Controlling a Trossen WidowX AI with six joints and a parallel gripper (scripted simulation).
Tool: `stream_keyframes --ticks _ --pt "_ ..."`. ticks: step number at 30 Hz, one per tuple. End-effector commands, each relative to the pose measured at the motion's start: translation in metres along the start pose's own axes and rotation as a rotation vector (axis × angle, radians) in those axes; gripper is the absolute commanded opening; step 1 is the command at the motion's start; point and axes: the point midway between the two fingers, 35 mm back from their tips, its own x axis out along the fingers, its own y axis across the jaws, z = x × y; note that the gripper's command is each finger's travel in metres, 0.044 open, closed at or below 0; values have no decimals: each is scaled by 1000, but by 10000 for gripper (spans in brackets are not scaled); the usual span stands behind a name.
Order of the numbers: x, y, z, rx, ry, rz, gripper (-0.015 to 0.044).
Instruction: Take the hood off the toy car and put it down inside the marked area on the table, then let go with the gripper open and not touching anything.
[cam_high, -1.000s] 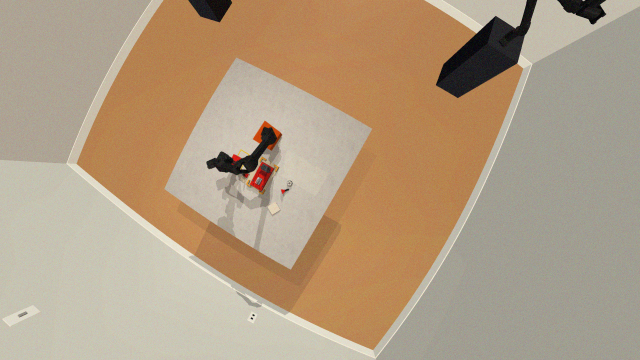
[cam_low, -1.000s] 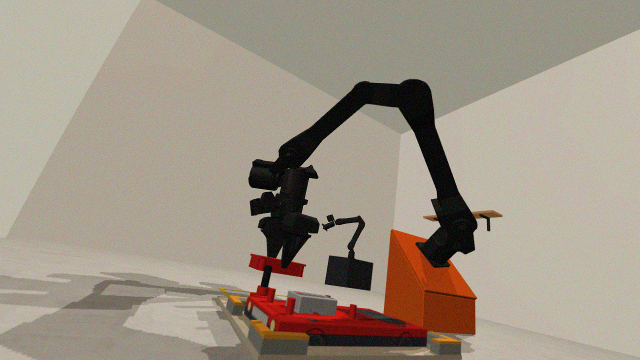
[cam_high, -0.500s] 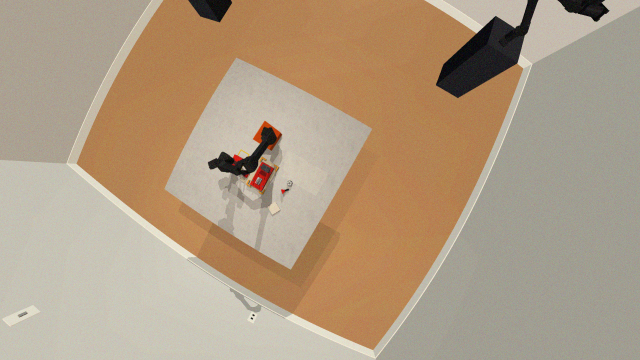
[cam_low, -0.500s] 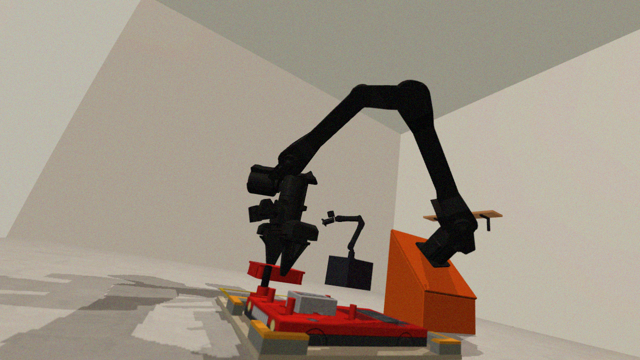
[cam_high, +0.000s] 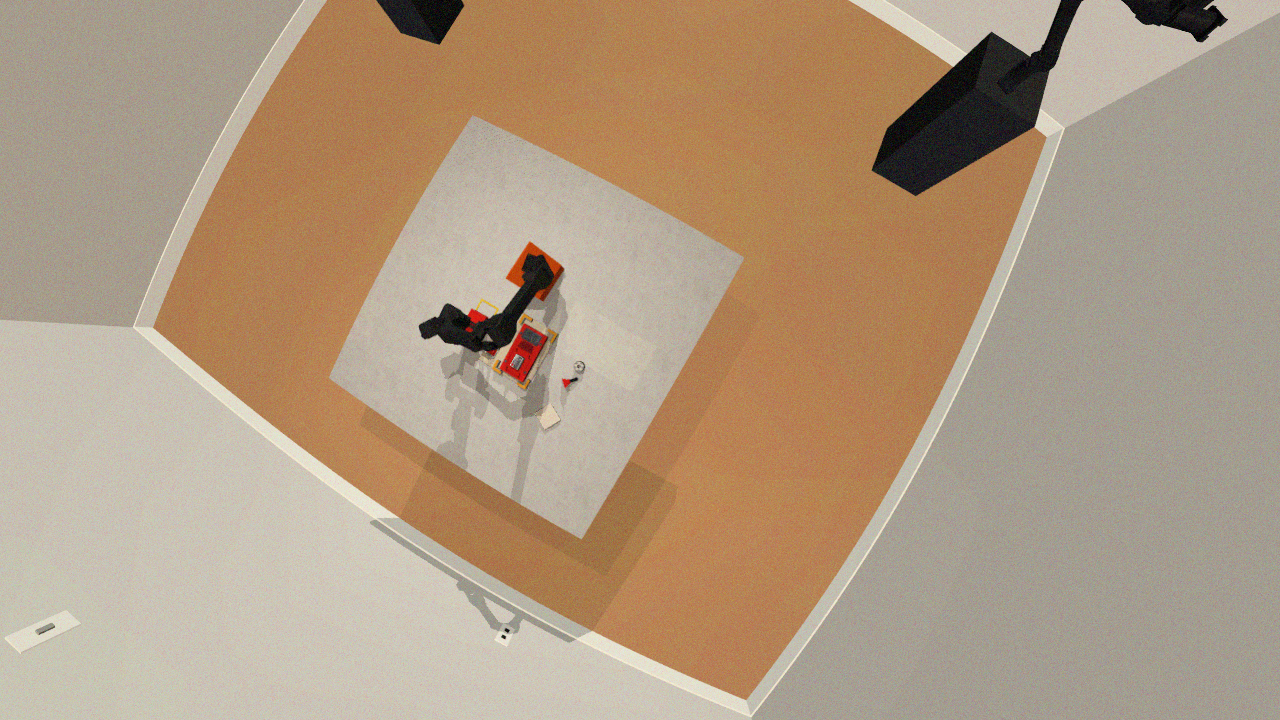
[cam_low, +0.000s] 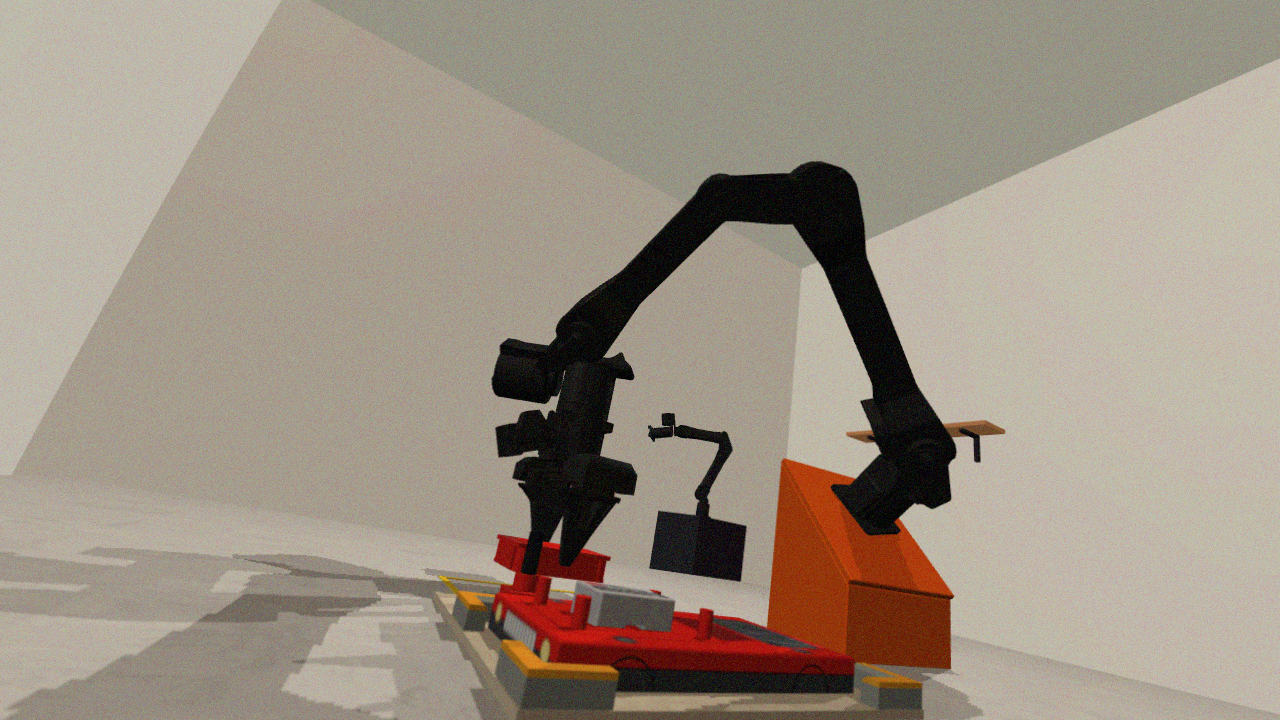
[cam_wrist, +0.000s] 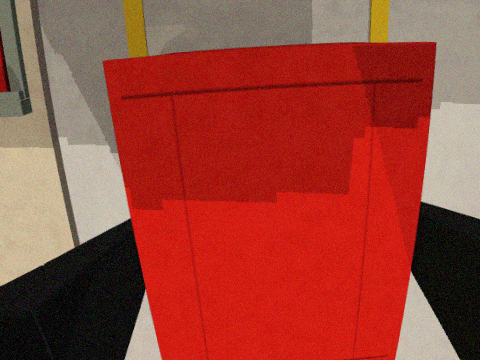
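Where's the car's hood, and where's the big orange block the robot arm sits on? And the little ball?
Hood (cam_high: 476, 316) (cam_low: 586, 564) (cam_wrist: 270, 240): top, exterior and wrist views; its red surface.
Orange block (cam_high: 519, 268) (cam_low: 810, 573): top and exterior views; its side.
Ball (cam_high: 579, 367): top view; its middle.

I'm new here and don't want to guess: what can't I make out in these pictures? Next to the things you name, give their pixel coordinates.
- Hood's (cam_high: 477, 316) (cam_low: 586, 562) (cam_wrist: 280, 225) underside: hidden in wrist view by its top.
- Gripper's (cam_low: 550, 564) fingertips: hidden behind the hood's side edges in wrist view.
- Wall shelf's (cam_low: 980, 428) middle: behind the arm, exterior view.

Smooth, matt red hood (cam_high: 476, 317) (cam_low: 586, 563) (cam_wrist: 280, 225).
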Motion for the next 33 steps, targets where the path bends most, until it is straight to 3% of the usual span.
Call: stream_keyframes --ticks 1,33 --pt "2 0 -1 9 0 5 0" --pt "17 1 -1 9 0 6 0"
